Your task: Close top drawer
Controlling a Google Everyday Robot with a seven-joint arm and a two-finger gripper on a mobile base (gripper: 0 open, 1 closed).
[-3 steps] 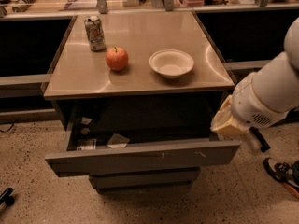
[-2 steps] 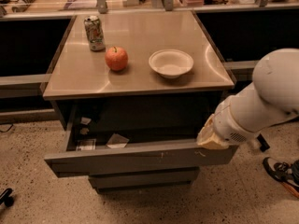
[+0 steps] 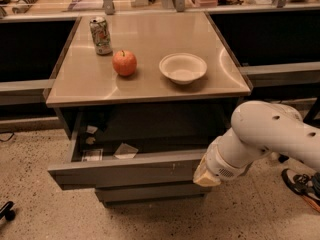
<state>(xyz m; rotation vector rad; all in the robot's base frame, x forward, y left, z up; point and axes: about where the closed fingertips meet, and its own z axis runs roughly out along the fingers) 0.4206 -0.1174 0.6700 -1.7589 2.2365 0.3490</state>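
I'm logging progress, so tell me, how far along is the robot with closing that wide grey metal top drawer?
Done: the arm's gripper is at the right end of the wide grey metal top drawer, seemingly against its front panel. In hand: the push itself. Left: nearly all the travel. The drawer stands well out from under the beige tabletop, with its dark interior and pale paper scraps exposed.

Grey top drawer (image 3: 125, 171), pale scratches; cream jaws at its front; red apple (image 3: 124, 63); white bowl (image 3: 183, 67).
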